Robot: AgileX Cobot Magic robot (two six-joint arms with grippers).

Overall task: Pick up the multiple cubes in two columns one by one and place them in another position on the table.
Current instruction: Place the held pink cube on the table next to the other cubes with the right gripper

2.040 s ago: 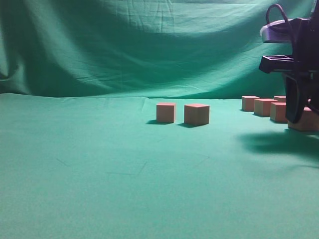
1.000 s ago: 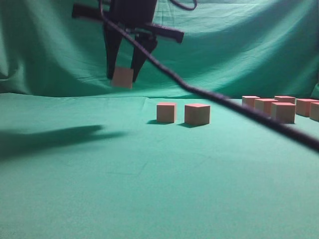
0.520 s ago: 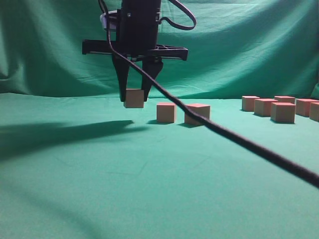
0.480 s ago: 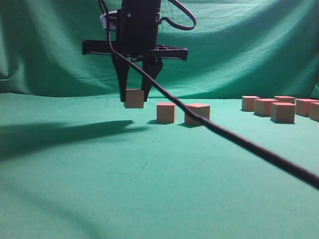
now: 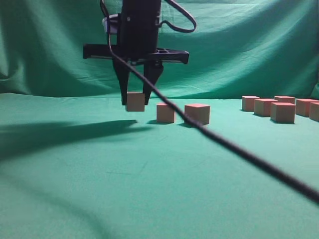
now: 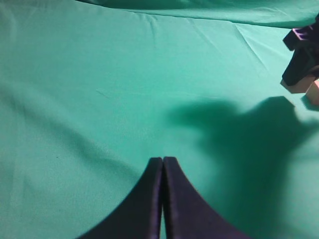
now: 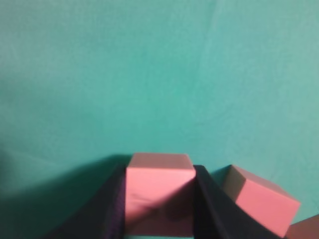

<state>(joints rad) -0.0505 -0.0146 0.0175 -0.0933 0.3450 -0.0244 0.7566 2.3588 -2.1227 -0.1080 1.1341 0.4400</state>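
While the table (image 5: 149, 179) spreads wide in teal-green cloth, slightly wrinkled and soft-looking, with a draped backdrop (image 5: 224, 45) of the same green closing off the room behind it, you have plenty of bare surface to set things down on. Your right gripper (image 5: 135, 102) hangs near the middle of the exterior view, its fingers clamped on the two side faces of one held cube (image 7: 159, 191), which sits just above the cloth and just beside two placed cubes (image 5: 182, 113). A cluster of waiting cubes (image 5: 282, 107) stands well apart, at that view's right edge. Your left gripper (image 6: 163, 172) idles over bare cloth with its fingertips pressed together, holding nothing. The cubes look light, stiff and matte, so they should not slip; take each one by opposite flat faces, squarely, since a corner grip would likely twist it. Expect the cloth to give a little, so lower fully before you let go.
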